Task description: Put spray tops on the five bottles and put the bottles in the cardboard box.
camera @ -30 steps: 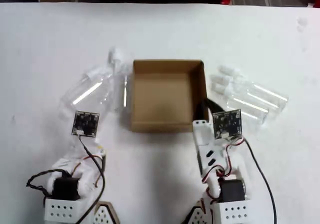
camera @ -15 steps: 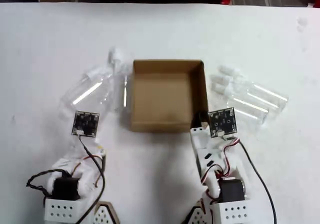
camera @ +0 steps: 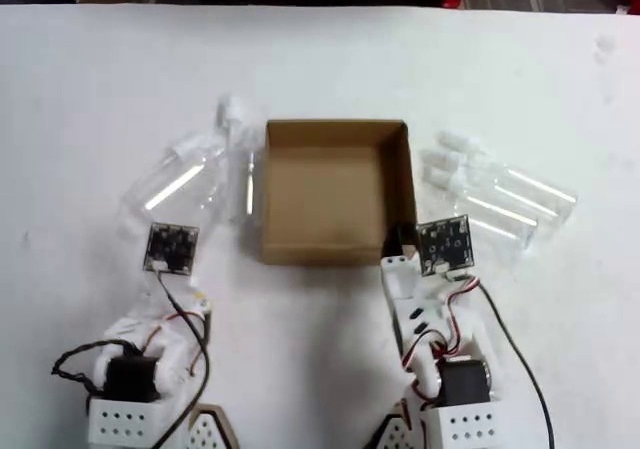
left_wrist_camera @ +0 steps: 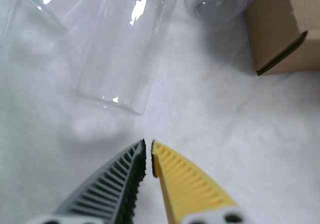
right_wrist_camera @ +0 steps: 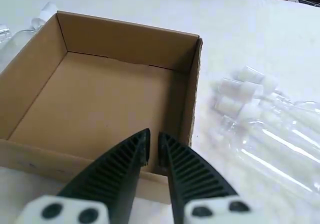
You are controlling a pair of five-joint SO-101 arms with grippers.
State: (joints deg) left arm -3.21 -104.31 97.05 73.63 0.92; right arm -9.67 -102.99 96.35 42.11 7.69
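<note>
On the white tabletop (camera: 320,59) the empty cardboard box (camera: 330,194) sits at the middle. Clear bottles lie on either side. The left bottles (camera: 185,179) blur into the white, so their count is unclear. The right bottles (camera: 495,199) carry spray tops. The right arm has edged toward the box's near right corner. The left gripper (left_wrist_camera: 148,151) and right gripper (right_wrist_camera: 153,146) are closed, holding nothing.

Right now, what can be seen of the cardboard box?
The box is plain brown cardboard, open-topped, with four upright walls and a bare floor; nothing lies inside. It sits flat in the middle of the table, with clear bottles lying on either side. One of them lies close along a side wall; whether it touches cannot be told. The right gripper hangs by the near wall, and contact there is unclear too.
</note>
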